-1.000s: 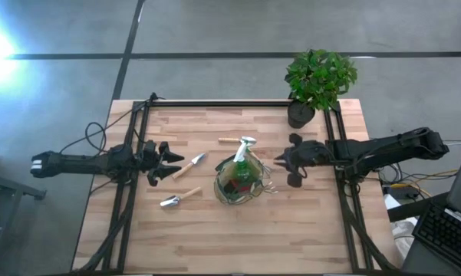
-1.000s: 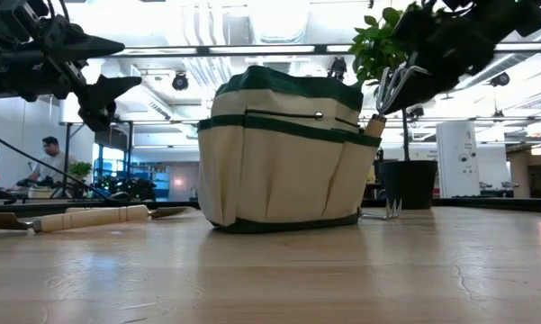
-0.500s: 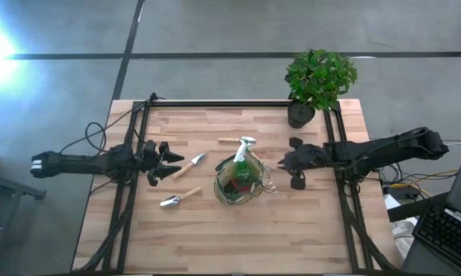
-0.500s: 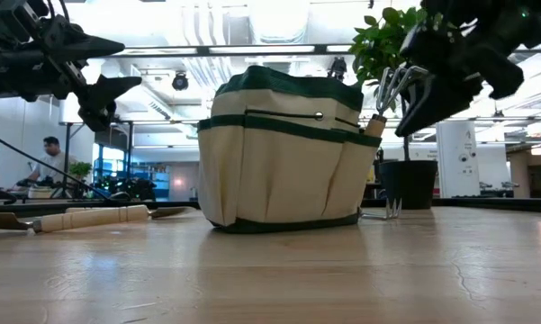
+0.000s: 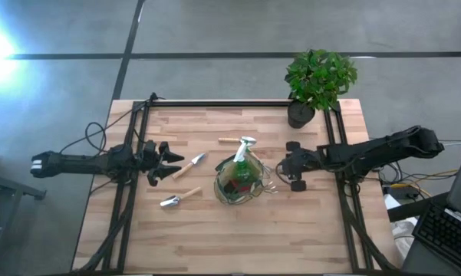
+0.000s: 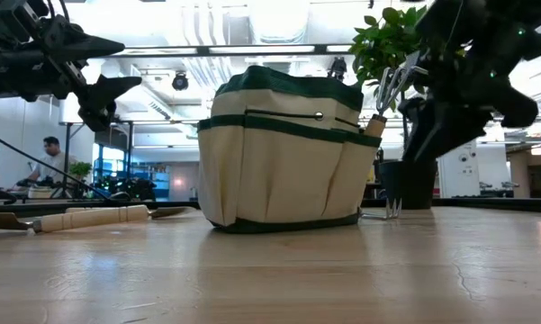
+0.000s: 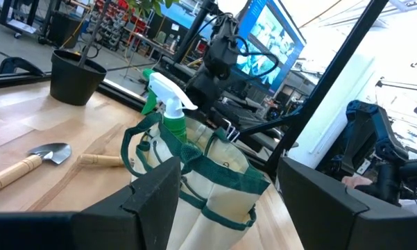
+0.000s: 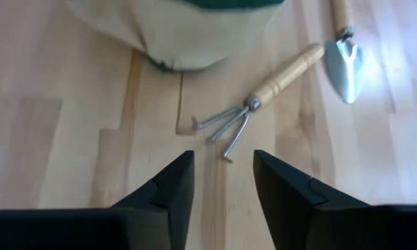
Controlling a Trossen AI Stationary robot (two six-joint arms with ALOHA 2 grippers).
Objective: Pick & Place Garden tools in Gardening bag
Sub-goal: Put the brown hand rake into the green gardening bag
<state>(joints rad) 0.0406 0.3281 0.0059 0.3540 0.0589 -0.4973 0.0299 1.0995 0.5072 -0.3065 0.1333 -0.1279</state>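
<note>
right gripper (image 8: 220,184), jaws apart and empty, should drop squarely over the hand rake's (image 8: 264,104) wooden handle beside the gardening bag (image 5: 242,180).

High view: straight down from well above, whole table (image 5: 238,238) and both arms in frame. Low view: level at tabletop height, close on the gardening bag (image 6: 284,153), facing the room behind; shares bag and potted plant (image 6: 392,45) with the overhead. Left wrist view: low across the wood toward bag, spray bottle (image 7: 168,104) and a trowel (image 7: 28,163); right wrist view: steeply down, close on a hand fork (image 8: 260,104) beside the bag's base.
</note>
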